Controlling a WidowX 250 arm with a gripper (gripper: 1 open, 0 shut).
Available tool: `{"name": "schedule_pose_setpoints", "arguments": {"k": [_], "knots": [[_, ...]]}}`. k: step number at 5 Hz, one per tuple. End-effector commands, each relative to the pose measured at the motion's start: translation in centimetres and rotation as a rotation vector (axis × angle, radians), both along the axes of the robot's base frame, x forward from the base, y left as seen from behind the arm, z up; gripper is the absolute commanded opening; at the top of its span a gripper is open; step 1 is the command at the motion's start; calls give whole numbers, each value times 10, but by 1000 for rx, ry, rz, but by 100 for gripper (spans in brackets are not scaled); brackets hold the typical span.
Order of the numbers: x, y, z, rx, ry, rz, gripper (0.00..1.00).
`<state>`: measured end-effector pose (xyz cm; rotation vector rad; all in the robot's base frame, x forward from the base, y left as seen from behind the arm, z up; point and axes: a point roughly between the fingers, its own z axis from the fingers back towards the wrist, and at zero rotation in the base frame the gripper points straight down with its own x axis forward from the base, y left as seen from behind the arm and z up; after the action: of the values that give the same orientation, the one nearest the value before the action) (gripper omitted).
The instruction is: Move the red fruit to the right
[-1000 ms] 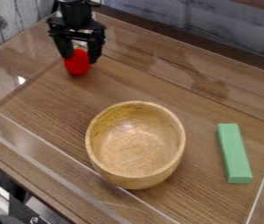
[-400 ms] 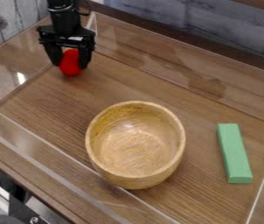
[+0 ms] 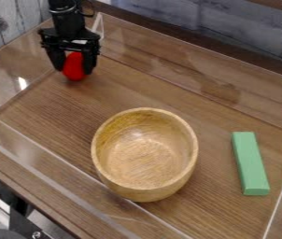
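The red fruit (image 3: pixel 75 65) is a small glossy red piece resting on the wooden table at the far left. My black gripper (image 3: pixel 75 60) hangs straight over it, jaws open, with one finger on each side of the fruit. The fingers straddle it closely; whether they touch it I cannot tell. Its upper part is hidden behind the gripper body.
A large wooden bowl (image 3: pixel 145 154) stands at the centre front. A flat green rectangular block (image 3: pixel 248 162) lies at the right. Clear plastic walls (image 3: pixel 7 126) border the table on the left and front, and a grey plank wall rises behind.
The gripper has shifted left with the red fruit, which sits slightly further left than a second ago. Nothing has moved in the last half second.
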<state>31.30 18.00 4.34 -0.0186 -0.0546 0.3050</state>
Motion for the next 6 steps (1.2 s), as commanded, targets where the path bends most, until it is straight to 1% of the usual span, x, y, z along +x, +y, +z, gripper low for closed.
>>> {"name": "schedule_pose_setpoints", "arguments": {"k": [1, 3, 5, 6], "knots": [[13, -2, 18, 30, -63, -25, 100], [7, 0, 15, 23, -70, 10, 100], [6, 1, 21, 16, -80, 14, 100], [10, -2, 15, 16, -81, 2, 0]]}}
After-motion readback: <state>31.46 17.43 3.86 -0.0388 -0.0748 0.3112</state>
